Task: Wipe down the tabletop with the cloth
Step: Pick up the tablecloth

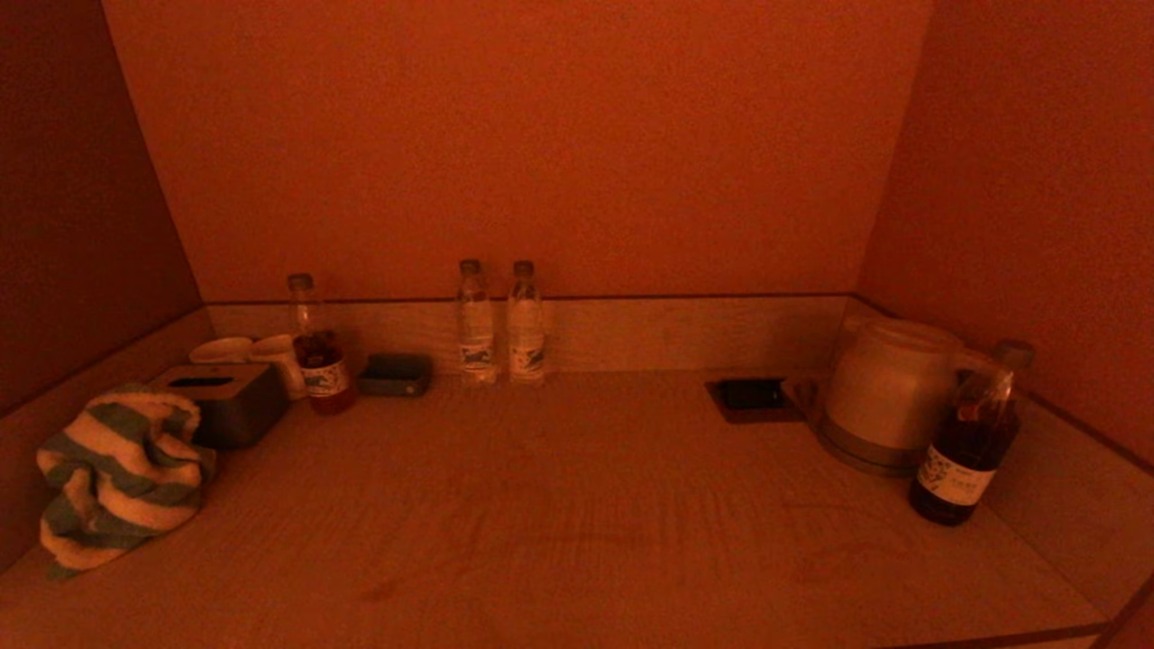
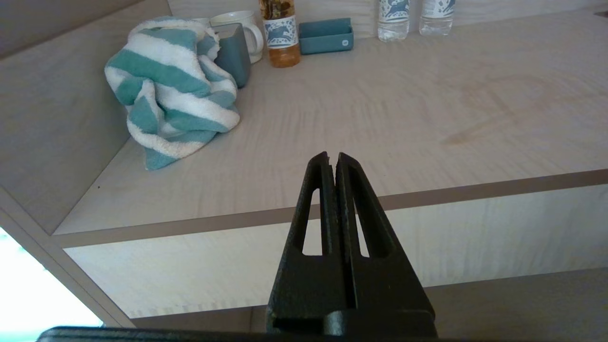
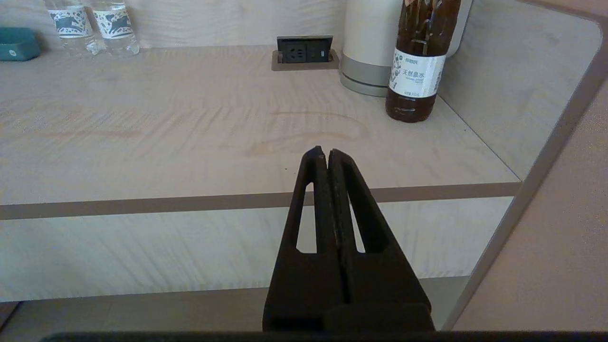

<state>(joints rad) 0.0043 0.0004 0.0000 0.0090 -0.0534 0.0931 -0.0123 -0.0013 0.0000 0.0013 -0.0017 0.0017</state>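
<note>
Striped cloth (image 1: 117, 473): one; bottles: four; tabletop (image 1: 577, 514): one.

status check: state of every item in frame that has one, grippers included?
green and white striped terry cloth: crumpled in a heap, untouched
left gripper: shut, empty, short of the table edge
right gripper: shut, empty, short of the table edge
two clear water bottles: upright, capped
dark drink bottle beside the kettle: upright, capped
amber drink bottle: upright, capped, partly full
pale wood-grain tabletop: faint ring smears, unwiped
</note>
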